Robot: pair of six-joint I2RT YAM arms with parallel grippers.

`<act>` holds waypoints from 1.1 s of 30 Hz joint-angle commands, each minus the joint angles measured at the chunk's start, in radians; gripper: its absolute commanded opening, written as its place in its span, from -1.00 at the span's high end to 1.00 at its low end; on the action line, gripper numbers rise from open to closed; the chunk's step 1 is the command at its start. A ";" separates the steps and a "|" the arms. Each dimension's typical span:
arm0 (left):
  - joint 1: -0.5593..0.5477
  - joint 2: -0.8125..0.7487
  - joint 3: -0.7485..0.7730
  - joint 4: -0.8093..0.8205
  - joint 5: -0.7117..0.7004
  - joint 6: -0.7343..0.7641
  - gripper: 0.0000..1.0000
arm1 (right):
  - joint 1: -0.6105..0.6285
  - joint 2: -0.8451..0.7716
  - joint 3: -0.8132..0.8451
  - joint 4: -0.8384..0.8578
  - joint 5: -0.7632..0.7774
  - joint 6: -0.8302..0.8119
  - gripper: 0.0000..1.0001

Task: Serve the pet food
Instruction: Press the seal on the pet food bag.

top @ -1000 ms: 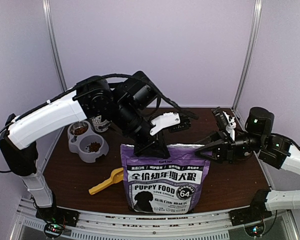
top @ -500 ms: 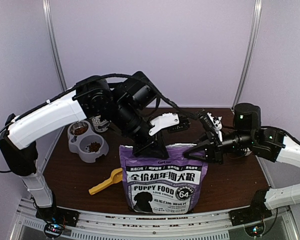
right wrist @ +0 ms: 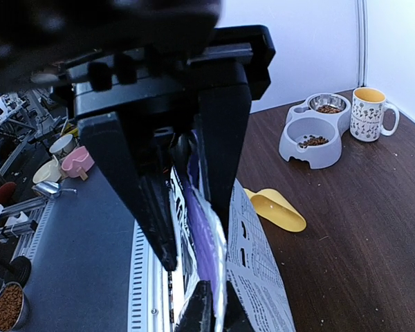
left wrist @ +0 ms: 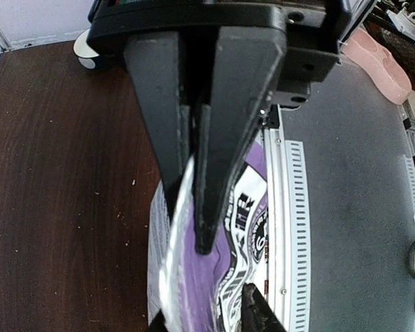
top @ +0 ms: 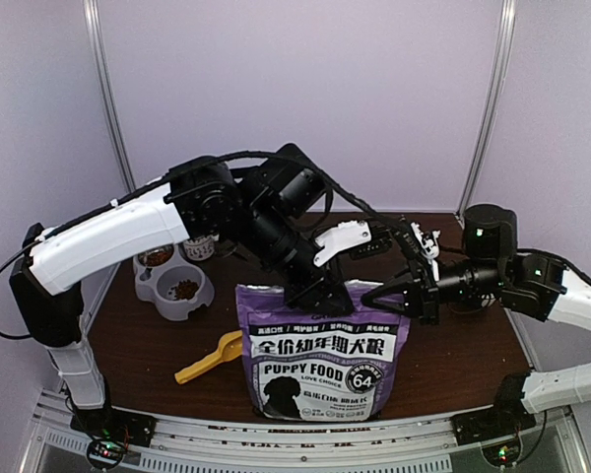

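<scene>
Right claw (top: pixel 371 295) straddles top edge of pet food bag (top: pixel 320 355) printed "PUPPY FOOD", "64".

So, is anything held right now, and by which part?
The right gripper stands open astride the puppy food bag's top edge, right end. The left gripper grips that edge mid-width.

Robot test booth in a lab
A dark wood table (top: pixel 128 345) stands inside plain lilac wall panels (top: pixel 305 89) joined by slim metal posts (top: pixel 111 99), with a slotted aluminium rail (top: pixel 207 431) along its near edge.
</scene>
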 commanded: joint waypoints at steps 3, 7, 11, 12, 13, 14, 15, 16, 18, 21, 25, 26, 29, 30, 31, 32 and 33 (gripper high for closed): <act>-0.013 0.032 0.035 0.068 0.000 0.000 1.00 | 0.006 -0.058 -0.013 0.035 0.048 -0.003 1.00; -0.013 0.026 0.030 0.068 -0.019 0.002 1.00 | -0.001 -0.111 -0.056 0.046 0.088 0.024 0.64; -0.013 0.015 0.020 0.068 -0.026 0.003 1.00 | -0.020 -0.170 -0.111 0.044 0.090 0.043 0.25; -0.013 0.014 0.017 0.068 -0.026 0.003 1.00 | -0.025 -0.182 -0.125 0.044 0.089 0.046 0.21; -0.013 0.012 0.016 0.068 -0.027 0.003 1.00 | -0.029 -0.191 -0.139 0.044 0.089 0.049 0.19; -0.013 0.010 0.014 0.068 -0.027 0.001 1.00 | -0.033 -0.200 -0.151 0.047 0.089 0.051 0.18; -0.013 0.009 0.013 0.068 -0.028 0.002 1.00 | -0.034 -0.207 -0.165 0.048 0.089 0.053 0.17; -0.013 0.009 0.011 0.068 -0.028 0.001 1.00 | -0.038 -0.213 -0.169 0.051 0.090 0.054 0.17; -0.013 0.008 0.011 0.068 -0.029 -0.001 1.00 | -0.042 -0.220 -0.181 0.062 0.094 0.060 0.22; -0.013 0.006 0.007 0.068 -0.032 -0.004 1.00 | -0.046 -0.223 -0.184 0.089 0.102 0.068 0.54; -0.013 0.004 0.000 0.068 -0.037 -0.005 1.00 | -0.050 -0.205 -0.175 0.108 0.090 0.079 0.74; -0.013 0.002 -0.003 0.068 -0.038 -0.005 1.00 | -0.051 -0.200 -0.173 0.110 0.086 0.081 0.71; -0.013 -0.005 -0.010 0.068 -0.041 -0.006 1.00 | -0.052 -0.199 -0.170 0.116 0.075 0.086 0.61; -0.013 -0.006 -0.011 0.068 -0.041 -0.007 1.00 | -0.052 -0.200 -0.170 0.117 0.075 0.087 0.61; -0.013 -0.007 -0.015 0.068 -0.042 -0.006 1.00 | -0.054 -0.206 -0.173 0.119 0.074 0.089 0.66; -0.013 -0.008 -0.017 0.068 -0.043 -0.006 1.00 | -0.055 -0.210 -0.176 0.124 0.073 0.090 0.76; -0.013 -0.009 -0.020 0.068 -0.044 -0.006 1.00 | -0.057 -0.215 -0.180 0.127 0.070 0.091 0.91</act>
